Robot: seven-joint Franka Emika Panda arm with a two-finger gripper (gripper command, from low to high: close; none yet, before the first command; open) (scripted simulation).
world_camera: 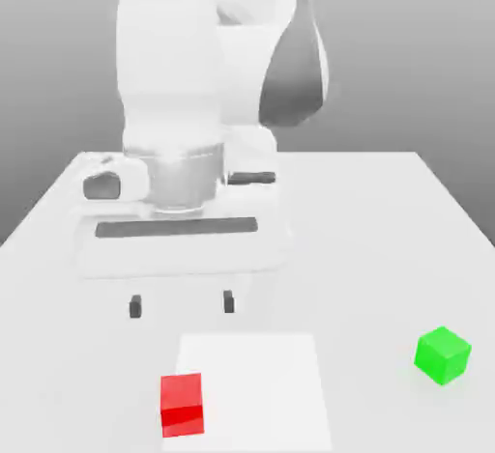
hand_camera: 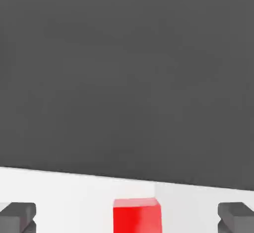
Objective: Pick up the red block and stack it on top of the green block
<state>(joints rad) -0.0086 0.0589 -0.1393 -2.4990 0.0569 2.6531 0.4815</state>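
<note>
The red block (world_camera: 182, 405) rests on the white table near its front edge, at the exterior view's left. The green block (world_camera: 443, 354) sits apart from it on the table at the exterior view's right. My gripper (world_camera: 182, 304) hangs open above the table, behind the red block and well above it, with nothing between its dark fingertips (world_camera: 135, 306). In the hand view the red block (hand_camera: 137, 215) shows midway between the two spread fingertips (hand_camera: 18, 216), beyond them, untouched by my gripper (hand_camera: 128, 217).
A brighter white square patch (world_camera: 261, 383) lies on the table (world_camera: 387, 239) under and beside the red block. The arm's bulky white body (world_camera: 193, 103) rises over the table's back half.
</note>
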